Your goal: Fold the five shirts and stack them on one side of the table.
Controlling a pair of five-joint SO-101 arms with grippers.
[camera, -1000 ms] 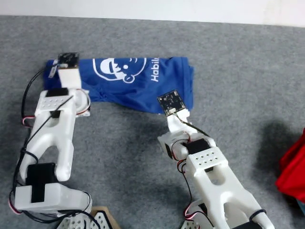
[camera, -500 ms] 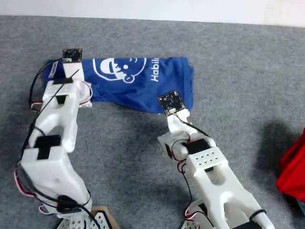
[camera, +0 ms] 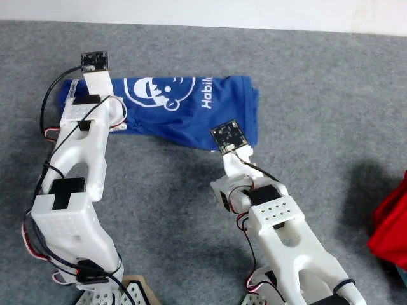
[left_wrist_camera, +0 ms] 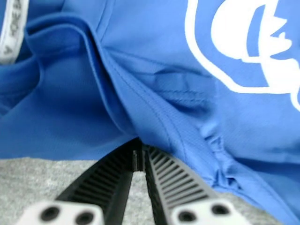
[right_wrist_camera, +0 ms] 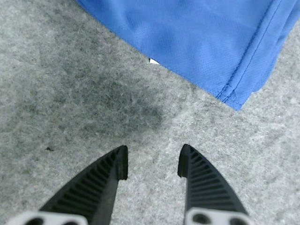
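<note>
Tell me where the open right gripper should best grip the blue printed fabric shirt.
Probably the hemmed corner of the blue printed fabric shirt nearest the right gripper, approached from the bare grey table side: that stitched edge lies flat and free, just ahead of the open jaws.

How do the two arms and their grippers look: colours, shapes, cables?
Both the left arm and the right arm have white shells, partly dotted with holes, black motor blocks and thin red, black and white cables. Each wrist carries a small black board. The left gripper and right gripper have black ribbed tapering fingers on white bases.
</note>
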